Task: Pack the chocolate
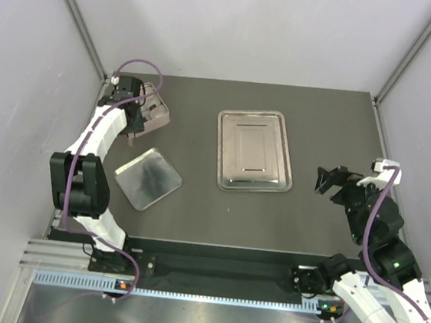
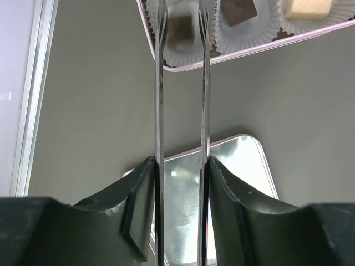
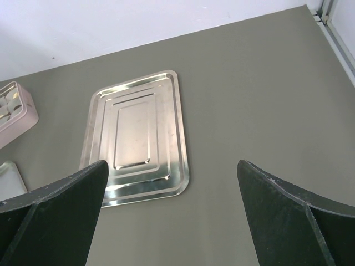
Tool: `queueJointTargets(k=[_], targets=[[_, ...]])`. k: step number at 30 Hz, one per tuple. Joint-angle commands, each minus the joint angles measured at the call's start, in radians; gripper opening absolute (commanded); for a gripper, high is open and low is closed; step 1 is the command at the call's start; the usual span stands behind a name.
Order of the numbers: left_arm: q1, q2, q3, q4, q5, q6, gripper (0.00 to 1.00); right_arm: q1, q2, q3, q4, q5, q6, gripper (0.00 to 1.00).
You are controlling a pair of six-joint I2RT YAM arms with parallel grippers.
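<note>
My left gripper (image 2: 182,160) is shut on a pair of thin metal tongs (image 2: 160,83), over the pink tin (image 1: 158,117) at the table's back left. A blurred brown chocolate (image 2: 180,27) sits in a white paper cup between the tong tips, with a slight gap on each side. A dark chocolate (image 2: 239,10) and a cream one (image 2: 308,6) lie in the neighbouring cups. The steel tray (image 1: 254,150) in the middle shows no pieces on it. My right gripper (image 1: 328,179) hangs open and empty to the tray's right.
A silvery lid (image 1: 147,177) lies flat near the left arm, in front of the tin. Grey walls close in the table at the left, right and back. The right wrist view shows the tray (image 3: 136,138) and the tin's corner (image 3: 14,111).
</note>
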Motion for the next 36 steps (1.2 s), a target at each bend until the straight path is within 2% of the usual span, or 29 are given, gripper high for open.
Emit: queueJointTargets(k=[1,9,14,22,24,27,32,36], targets=[[0.001,-0.021,0.018,0.039,-0.026,-0.001,0.46,-0.002,-0.018,0.004,0.027,0.006,-0.016,1.00],[0.001,-0.041,0.044,0.031,-0.021,-0.005,0.46,-0.002,-0.013,0.020,0.021,0.001,-0.016,1.00],[-0.009,-0.087,0.067,0.037,0.071,-0.004,0.46,0.000,-0.001,0.035,0.009,-0.008,-0.011,1.00],[-0.176,-0.190,0.058,0.053,0.106,-0.041,0.46,0.000,0.016,0.044,-0.017,-0.023,0.015,1.00],[-0.240,-0.221,0.007,0.115,0.184,-0.061,0.45,0.000,0.022,0.046,-0.022,-0.026,0.015,1.00],[-0.323,-0.233,-0.049,0.166,0.189,-0.088,0.46,0.000,0.039,0.047,-0.048,-0.023,0.015,1.00],[-0.357,-0.189,-0.120,0.264,0.209,-0.124,0.46,0.000,0.045,0.064,-0.106,0.006,0.025,1.00],[-0.360,-0.103,-0.108,0.320,0.198,-0.122,0.46,0.000,0.056,0.084,-0.108,0.021,0.041,1.00]])
